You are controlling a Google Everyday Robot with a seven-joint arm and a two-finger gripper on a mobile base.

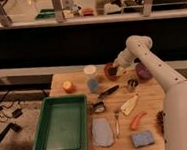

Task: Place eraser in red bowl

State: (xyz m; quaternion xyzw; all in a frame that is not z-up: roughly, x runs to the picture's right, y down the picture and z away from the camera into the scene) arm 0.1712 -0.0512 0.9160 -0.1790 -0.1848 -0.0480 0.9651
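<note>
Wooden table (151, 108), dim room, glazed partition behind.

Camera view:
- Red bowl (106, 68): at the table's far edge, between the white-lidded cup (90, 72) and the purple bowl (143, 72).
- Gripper (117, 71): jaws closed, low over the red bowl's right rim.
- Eraser: not separable with certainty. A small dark shape (110, 73) inside the bowl by the fingertips may be it; whether held or lying there, cannot tell.
- Handling note: if held, release low, inside the rim. Then lift straight up, clear of the purple bowl.
</note>
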